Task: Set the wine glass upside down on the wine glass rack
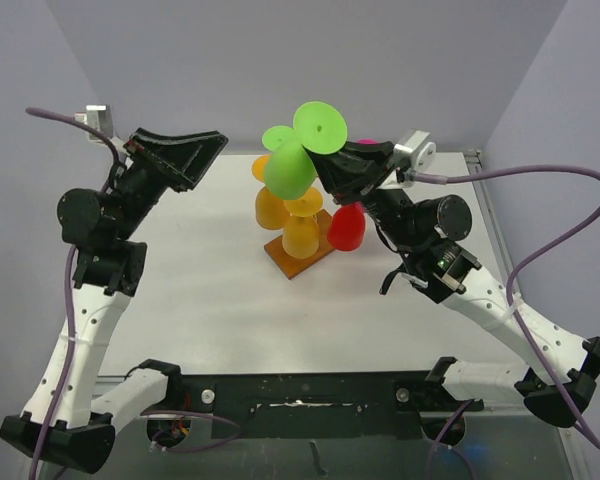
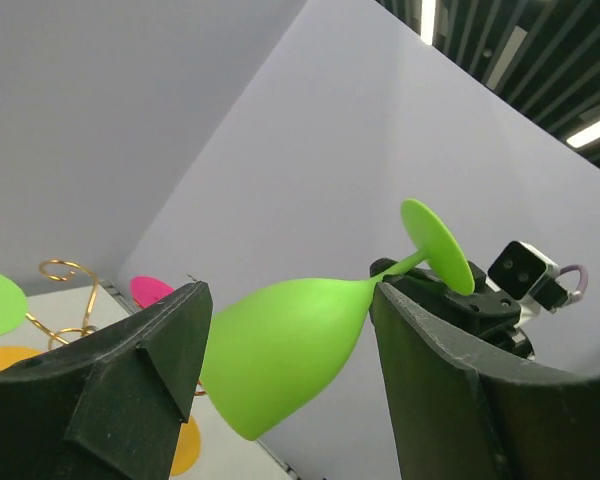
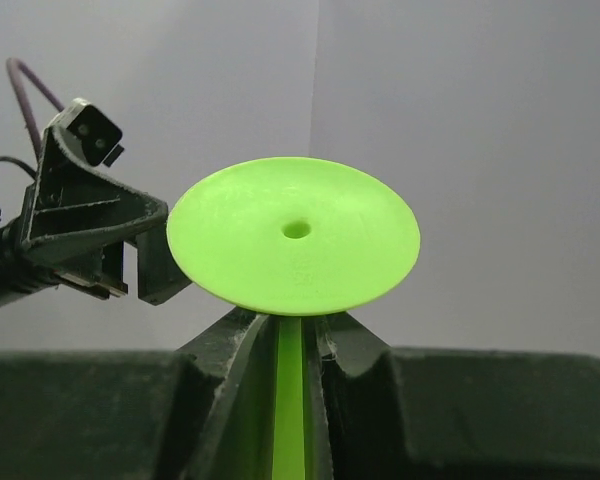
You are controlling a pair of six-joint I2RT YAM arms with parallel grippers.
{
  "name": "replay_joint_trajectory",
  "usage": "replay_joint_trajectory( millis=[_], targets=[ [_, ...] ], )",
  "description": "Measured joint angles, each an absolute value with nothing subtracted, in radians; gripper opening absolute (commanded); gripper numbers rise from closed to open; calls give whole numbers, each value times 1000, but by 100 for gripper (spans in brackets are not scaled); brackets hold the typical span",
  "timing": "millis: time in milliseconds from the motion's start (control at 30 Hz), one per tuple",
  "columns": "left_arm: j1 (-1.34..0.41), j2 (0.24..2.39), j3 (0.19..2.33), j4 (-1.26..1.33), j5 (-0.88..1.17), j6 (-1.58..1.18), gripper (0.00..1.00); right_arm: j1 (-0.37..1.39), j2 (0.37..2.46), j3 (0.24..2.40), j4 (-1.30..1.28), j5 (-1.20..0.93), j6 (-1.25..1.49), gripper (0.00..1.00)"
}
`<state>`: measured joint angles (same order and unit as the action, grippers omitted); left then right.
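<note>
left arm raised, left gripper point(image 1: 206, 160) jaws spread wide | right arm raised, right gripper point(image 3: 290, 345) jaws clamped

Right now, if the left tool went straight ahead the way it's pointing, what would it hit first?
Most likely the bowl of the green wine glass, dead ahead of the left tool and held by its stem in the right tool. How far off is unclear.
</note>
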<state>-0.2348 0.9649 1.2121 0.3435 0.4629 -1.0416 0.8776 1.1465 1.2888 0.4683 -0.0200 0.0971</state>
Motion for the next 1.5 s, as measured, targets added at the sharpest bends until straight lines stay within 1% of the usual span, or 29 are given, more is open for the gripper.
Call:
replay_joint_trajectory(
  millis=[100,200,367,567,833,1133,1233,1300,1333,1500],
  targets=[
    [-257,1029,1238,366,482,-1111,63,877,1160,1303,464,-58,-10,0],
    [-329,1085,1285,362,484,-1133,63,877,1166,1303,469,-104,-118,0],
    [-458,1152,1401,343,483,-1108,63,877,1185,1303,478,-143,-292,0],
    [-529,1174,1459,343,466,-1078,62,877,1213,1303,476,-147,-451,0],
    [-555,1205,1460,258,415,-1042,41,877,1240,1303,458,-154,-570,0],
    [-555,1186,1457,208,373,-1018,39,877,1240,1303,459,-155,-619,0],
    [-555,1166,1452,198,359,-1009,36,877,1240,1303,459,-155,-625,0],
    [-555,1154,1451,197,351,-1007,31,877,1240,1303,459,-155,-626,0],
    [-555,1148,1451,197,347,-1006,26,877,1240,1303,459,-155,-626,0],
    [-554,1135,1444,186,332,-996,10,878,1240,1303,466,-162,-626,0]
  ],
)
